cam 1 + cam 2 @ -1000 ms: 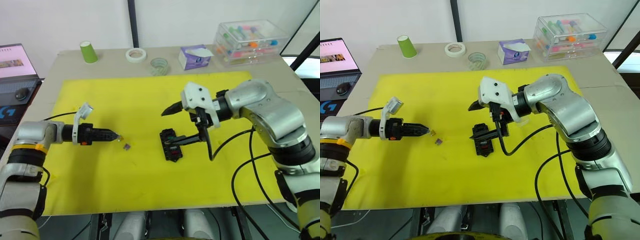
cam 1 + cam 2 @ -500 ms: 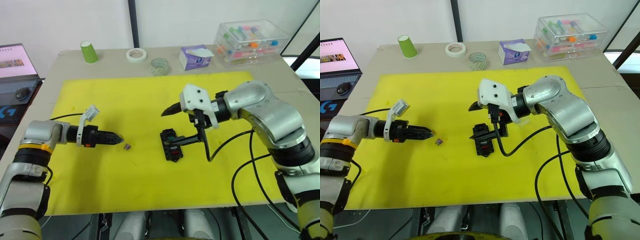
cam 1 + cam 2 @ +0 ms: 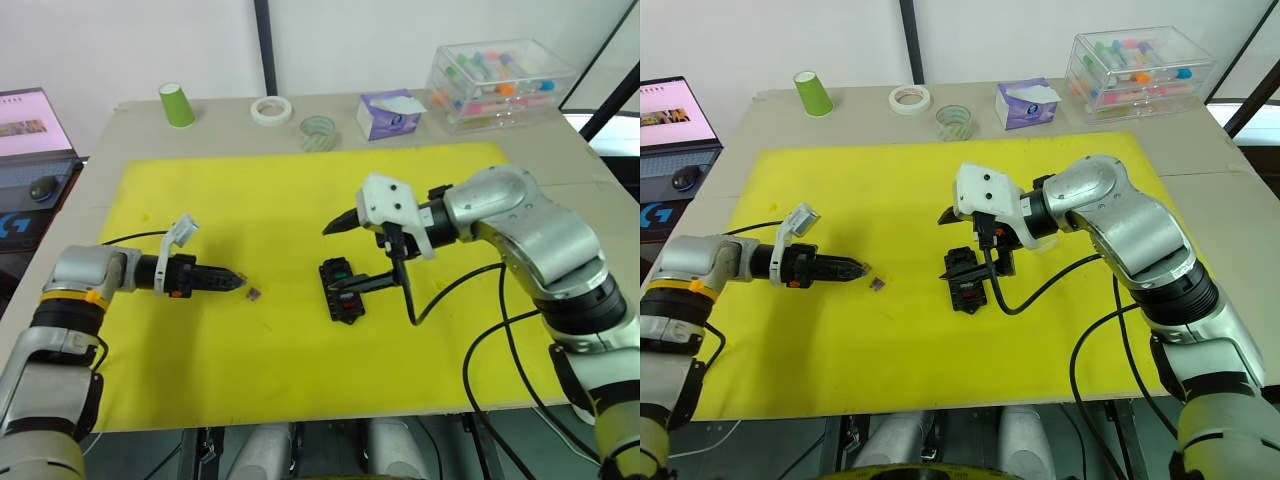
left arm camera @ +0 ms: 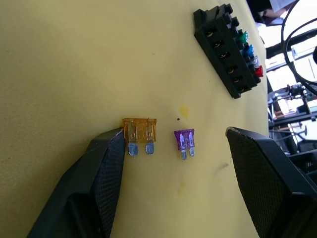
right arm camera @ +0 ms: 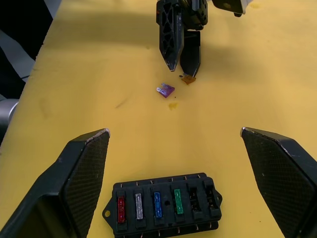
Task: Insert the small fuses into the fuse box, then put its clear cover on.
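Our left gripper [image 4: 168, 148] has crept toward the amber fuse [image 4: 139, 132], fingers spread, holding nothing; right gripper [image 5: 173, 148] gapes, empty, over the fuse box [image 5: 166, 208]. Yellow mat [image 3: 270, 200] covers the bench [image 3: 1240, 190]; purple fuse [image 4: 184, 140] lies alongside.

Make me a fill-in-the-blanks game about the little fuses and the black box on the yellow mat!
1. The fuse box already holds ____ fuses.
2. Two loose fuses lie on the yellow mat: one purple and one ____.
3. The left pincer is open, and one of its fingers touches the ____ fuse.
4. The fuse box has ____ slots with nothing in them.

Missing words: four; amber; amber; two
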Controlling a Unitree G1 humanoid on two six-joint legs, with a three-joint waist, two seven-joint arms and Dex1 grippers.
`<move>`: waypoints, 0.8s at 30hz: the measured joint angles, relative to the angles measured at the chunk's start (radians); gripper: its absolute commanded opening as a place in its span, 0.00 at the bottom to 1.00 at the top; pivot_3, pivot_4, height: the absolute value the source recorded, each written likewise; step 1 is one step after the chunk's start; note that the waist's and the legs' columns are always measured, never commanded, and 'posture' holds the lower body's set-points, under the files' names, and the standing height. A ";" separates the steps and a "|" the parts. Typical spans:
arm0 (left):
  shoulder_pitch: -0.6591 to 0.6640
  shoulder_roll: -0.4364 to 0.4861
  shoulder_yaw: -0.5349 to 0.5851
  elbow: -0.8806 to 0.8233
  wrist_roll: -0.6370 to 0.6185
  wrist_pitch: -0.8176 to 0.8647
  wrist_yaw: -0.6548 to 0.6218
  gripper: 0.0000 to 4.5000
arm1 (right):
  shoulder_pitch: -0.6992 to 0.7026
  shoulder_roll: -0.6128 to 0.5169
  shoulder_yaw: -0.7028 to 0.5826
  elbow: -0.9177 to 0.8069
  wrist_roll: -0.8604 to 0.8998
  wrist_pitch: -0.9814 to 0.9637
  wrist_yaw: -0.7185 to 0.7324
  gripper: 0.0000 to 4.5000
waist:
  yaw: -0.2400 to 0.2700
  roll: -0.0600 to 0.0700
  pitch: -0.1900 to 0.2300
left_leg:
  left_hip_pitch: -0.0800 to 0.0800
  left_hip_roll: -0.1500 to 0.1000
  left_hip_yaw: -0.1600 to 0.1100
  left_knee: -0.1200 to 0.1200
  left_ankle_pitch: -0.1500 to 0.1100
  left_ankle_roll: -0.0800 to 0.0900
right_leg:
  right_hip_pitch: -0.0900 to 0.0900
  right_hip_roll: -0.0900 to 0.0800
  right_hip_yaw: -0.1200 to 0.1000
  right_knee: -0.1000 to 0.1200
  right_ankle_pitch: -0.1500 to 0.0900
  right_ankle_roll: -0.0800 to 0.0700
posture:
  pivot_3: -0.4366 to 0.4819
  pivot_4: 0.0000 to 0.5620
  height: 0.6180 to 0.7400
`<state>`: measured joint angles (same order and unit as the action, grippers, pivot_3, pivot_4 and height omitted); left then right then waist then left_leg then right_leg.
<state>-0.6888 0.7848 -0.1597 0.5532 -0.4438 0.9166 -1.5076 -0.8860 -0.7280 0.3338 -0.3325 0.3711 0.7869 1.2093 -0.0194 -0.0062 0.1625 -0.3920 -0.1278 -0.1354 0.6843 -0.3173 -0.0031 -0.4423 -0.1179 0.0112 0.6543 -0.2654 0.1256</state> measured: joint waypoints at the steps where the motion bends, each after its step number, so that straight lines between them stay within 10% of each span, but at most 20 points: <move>1: 0.000 -0.002 0.001 0.006 0.000 -0.005 0.000 0.65 | 0.000 0.000 0.001 0.000 -0.002 0.000 -0.001 1.00 | 0.000 0.000 0.000 | 0.000 0.000 0.000 0.000 0.000 0.000 | 0.000 0.000 0.000 0.000 0.000 0.000 | 0.48 0.27 1.00; 6: 0.000 -0.004 0.010 0.054 0.016 -0.022 0.010 0.30 | 0.000 0.000 0.001 0.000 -0.004 -0.001 -0.005 1.00 | -0.004 0.000 0.000 | 0.000 0.000 0.000 -0.001 0.000 0.000 | -0.001 0.000 0.000 0.000 0.000 0.000 | 0.48 0.27 1.00; 11: -0.004 -0.007 0.012 0.085 0.022 -0.041 0.005 0.30 | 0.000 0.000 0.004 0.001 -0.006 -0.007 -0.005 1.00 | -0.008 0.000 0.000 | 0.000 0.000 0.000 -0.001 0.000 0.000 | -0.001 0.000 0.000 0.001 0.000 0.000 | 0.48 0.27 1.00; 16: -0.013 -0.011 0.012 0.116 0.037 -0.056 0.005 0.02 | 0.000 0.000 0.005 0.001 -0.006 -0.009 -0.005 1.00 | -0.011 0.000 0.000 | 0.000 0.000 0.000 0.000 0.000 0.000 | -0.001 0.000 0.000 0.001 0.000 0.000 | 0.48 0.27 1.00; 24: -0.014 -0.011 0.013 0.132 0.043 -0.072 -0.009 0.01 | 0.000 0.000 0.005 0.001 -0.008 -0.009 -0.006 1.00 | -0.019 0.000 0.000 | 0.000 0.000 0.000 0.000 0.000 0.000 | -0.001 0.000 0.000 0.002 0.000 0.000 | 0.48 0.27 1.00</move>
<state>-0.7025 0.7738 -0.1470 0.6851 -0.4013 0.8443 -1.5165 -0.8857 -0.7276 0.3387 -0.3313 0.3634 0.7779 1.2030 -0.0386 -0.0062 0.1622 -0.3919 -0.1278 -0.1356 0.6839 -0.3173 -0.0031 -0.4432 -0.1179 0.0112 0.6564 -0.2654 0.1256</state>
